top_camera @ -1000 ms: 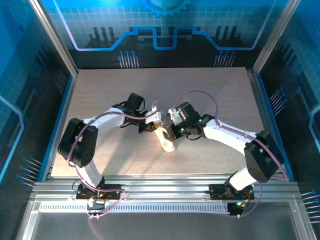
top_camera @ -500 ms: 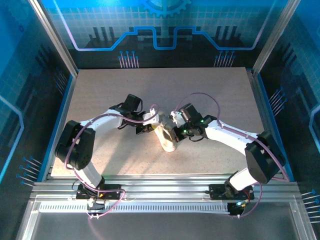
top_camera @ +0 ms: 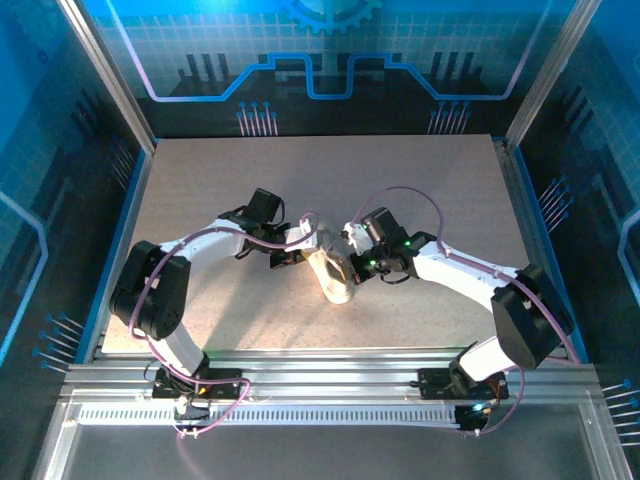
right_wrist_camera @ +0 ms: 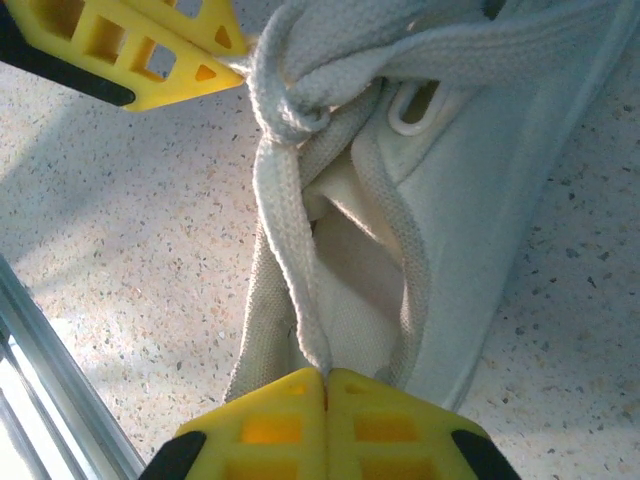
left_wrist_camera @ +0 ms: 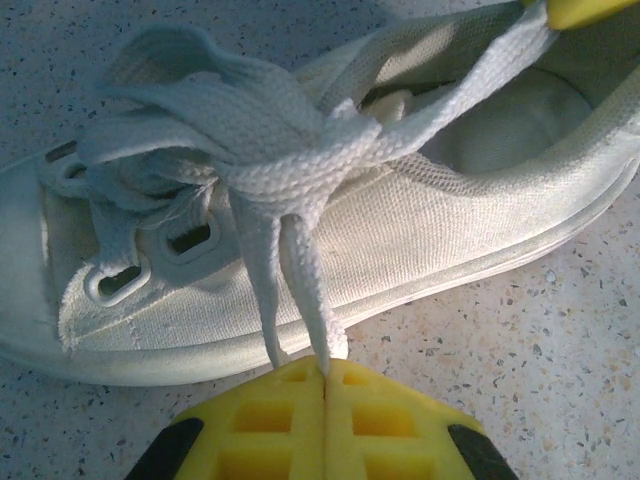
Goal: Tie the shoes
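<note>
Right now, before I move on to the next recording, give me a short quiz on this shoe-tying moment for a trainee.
1. True or false: the left gripper is shut on the laces.
2. Seen from the top camera, the sneaker lies: A) between the two grippers; B) left of both; C) right of both.
3. Short answer: what does the right gripper pinch?
Key: 1 true; 2 A; 3 the laces.
</note>
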`<state>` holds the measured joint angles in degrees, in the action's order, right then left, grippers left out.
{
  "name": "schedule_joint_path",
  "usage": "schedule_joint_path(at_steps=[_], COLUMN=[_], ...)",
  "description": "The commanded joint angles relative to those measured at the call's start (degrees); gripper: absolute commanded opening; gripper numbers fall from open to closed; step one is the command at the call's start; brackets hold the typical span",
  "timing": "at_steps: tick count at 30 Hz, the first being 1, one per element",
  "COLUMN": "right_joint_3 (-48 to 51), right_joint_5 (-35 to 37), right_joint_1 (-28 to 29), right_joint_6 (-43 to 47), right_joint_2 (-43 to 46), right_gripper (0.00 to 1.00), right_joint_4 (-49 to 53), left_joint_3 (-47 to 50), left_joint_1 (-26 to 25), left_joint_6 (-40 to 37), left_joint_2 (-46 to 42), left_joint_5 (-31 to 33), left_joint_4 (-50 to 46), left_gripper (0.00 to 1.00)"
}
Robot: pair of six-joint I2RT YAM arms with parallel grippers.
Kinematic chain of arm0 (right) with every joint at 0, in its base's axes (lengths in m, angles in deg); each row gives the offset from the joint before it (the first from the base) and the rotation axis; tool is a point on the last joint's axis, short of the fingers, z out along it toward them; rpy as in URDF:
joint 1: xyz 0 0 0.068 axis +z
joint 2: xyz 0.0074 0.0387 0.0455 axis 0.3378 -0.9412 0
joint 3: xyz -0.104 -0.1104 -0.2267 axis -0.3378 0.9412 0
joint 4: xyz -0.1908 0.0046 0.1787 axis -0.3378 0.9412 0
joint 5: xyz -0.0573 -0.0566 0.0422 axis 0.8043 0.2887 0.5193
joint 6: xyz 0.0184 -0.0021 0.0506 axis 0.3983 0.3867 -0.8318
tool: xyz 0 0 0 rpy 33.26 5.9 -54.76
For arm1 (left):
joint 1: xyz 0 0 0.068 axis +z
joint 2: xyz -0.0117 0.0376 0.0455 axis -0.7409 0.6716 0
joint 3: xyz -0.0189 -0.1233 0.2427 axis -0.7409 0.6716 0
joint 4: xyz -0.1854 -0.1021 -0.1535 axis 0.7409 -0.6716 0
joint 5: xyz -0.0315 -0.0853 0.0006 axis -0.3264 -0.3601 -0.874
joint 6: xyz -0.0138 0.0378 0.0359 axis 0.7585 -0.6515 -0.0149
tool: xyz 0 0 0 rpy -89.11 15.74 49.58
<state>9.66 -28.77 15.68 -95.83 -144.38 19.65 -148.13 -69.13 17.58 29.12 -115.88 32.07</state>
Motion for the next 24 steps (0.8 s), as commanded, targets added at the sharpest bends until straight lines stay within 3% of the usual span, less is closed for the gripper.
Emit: schedule_joint_path(at_steps=[1, 3, 8, 12, 24], right_joint_3=[-0.07, -1.43, -2.83, -5.17, -11.31], right_joint_5=[-1.19, -2.34, -6.83, -10.23, -15.09], right_joint_1=[-1.32, -3.25, -9.75, -13.39, -13.71], right_joint_6=[1.20, 1.97, 0.65, -2.12, -3.98], right_joint_2=[2.39, 3.88, 5.39, 0.21, -15.52], right_gripper=[0.20, 0.32, 0.47, 0.51, 0.54], right_joint_4=[3.42, 3.63, 0.10, -4.37, -9.82], left_joint_3=[0.07, 0.44, 1.00, 1.17, -0.56], left_joint_1=[0.58, 0.49, 0.49, 0.40, 0.32], left_joint_6=[-1.22, -0.53, -0.24, 0.03, 0.01], left_joint_2=[-1.87, -2.27, -2.36, -2.15, -0.66], left_joint_5=[-0.95, -1.39, -1.86, -2.14, -1.93], left_joint_4=[-1.43, -0.42, 0.67, 1.26, 0.61], left_gripper=[0.00, 0.00, 0.00, 0.00, 0.00])
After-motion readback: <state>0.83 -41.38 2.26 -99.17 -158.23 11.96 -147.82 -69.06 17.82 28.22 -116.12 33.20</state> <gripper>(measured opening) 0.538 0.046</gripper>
